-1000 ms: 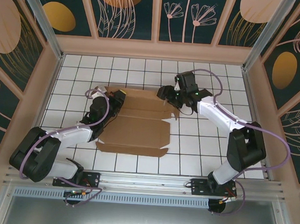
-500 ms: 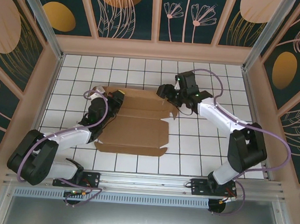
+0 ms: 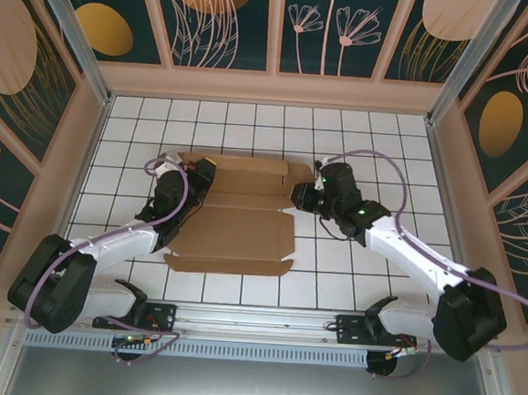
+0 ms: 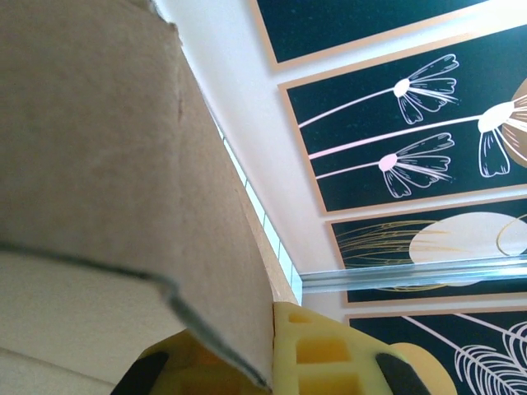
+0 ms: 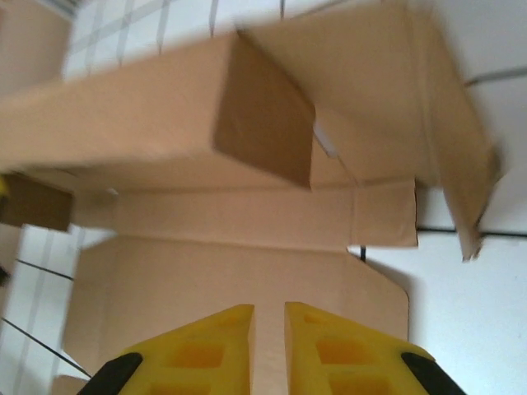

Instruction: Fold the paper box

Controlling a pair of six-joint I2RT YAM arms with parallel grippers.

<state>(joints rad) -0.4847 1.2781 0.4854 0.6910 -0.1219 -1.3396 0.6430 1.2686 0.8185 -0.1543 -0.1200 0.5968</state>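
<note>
Brown die-cut cardboard paper box (image 3: pixel 239 228) lies on white tiled bench (image 3: pixel 331 269). Left gripper (image 3: pixel 199 170) is clamped on its raised flap. Right gripper (image 5: pixel 268 319) is nearly closed and empty, box just ahead. Best to push the flap along its crease.

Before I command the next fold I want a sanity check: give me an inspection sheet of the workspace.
Surface: white tiled table, the box lying on it.
Job's things: paper box, partly folded; far panel lifted, near part flat.
Clutter: nothing seen.
Grippers: left gripper shut on the box's left flap; right gripper closed to a slit, empty, at the box's right edge.
Cables: purple cables loop along both arms.
Surroundings: plant-print wall panels; metal rail at the near edge.
</note>
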